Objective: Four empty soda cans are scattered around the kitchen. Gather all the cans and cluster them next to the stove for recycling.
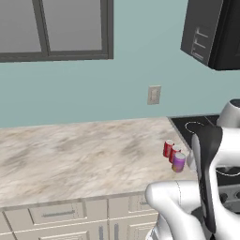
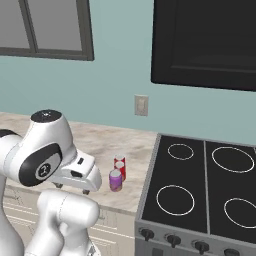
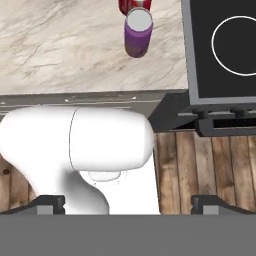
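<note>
The robot's hand [image 3: 128, 202] hangs with fingers spread wide and nothing between them, drawn back off the worktop [image 1: 70, 154] edge over the wooden floor [image 3: 200, 160]. Ahead of the hand, three cans stand upright in a tight cluster on the worktop just beside the stove [image 2: 200, 190]: a purple can [image 3: 138, 32] nearest the hand, and two red cans [image 2: 119, 165] behind it, touching or nearly so. A fourth can cannot be made out in these pictures, so the gathering looks one short. From the hand, the cluster lies straight ahead and slightly toward the stove, each can's long axis vertical. Judging by the empty fingers, the next move likely means reaching forward to the can cluster.
</note>
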Controlling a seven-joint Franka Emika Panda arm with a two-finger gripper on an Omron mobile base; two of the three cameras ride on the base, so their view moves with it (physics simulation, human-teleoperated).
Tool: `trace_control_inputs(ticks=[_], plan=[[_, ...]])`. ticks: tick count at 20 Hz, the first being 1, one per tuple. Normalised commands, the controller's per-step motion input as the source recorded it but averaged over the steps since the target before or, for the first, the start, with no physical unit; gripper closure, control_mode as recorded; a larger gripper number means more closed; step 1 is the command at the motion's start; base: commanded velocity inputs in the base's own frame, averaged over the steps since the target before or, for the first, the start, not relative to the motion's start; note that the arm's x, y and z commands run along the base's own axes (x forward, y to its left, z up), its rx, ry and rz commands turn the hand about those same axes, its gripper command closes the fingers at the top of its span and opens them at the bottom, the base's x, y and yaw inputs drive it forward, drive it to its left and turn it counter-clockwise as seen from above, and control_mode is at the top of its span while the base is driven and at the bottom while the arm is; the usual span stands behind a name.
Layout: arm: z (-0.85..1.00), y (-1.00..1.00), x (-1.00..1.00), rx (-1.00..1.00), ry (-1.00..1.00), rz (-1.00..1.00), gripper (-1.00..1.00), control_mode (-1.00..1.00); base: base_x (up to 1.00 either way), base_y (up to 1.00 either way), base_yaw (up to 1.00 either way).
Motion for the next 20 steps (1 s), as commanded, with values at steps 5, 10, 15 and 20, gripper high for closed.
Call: trace_control_inputs(ticks=[5,10,15,20], plan=[[0.0,0.26,0.02,-0.01,0.0,0.0,-1.0,-1.0,0.0,0.0,0.0],[0.07,-0.01,0.01,0.0,0.0,0.02,-1.0,1.0,0.0,-0.02,0.01],[0.0,0.0,0.0,0.0,0.0,0.0,-1.0,1.0,-0.37,-0.26,-0.02],[0.0,0.0,0.0,0.0,0.0,0.0,-1.0,1.0,-0.63,-0.17,-0.16]])
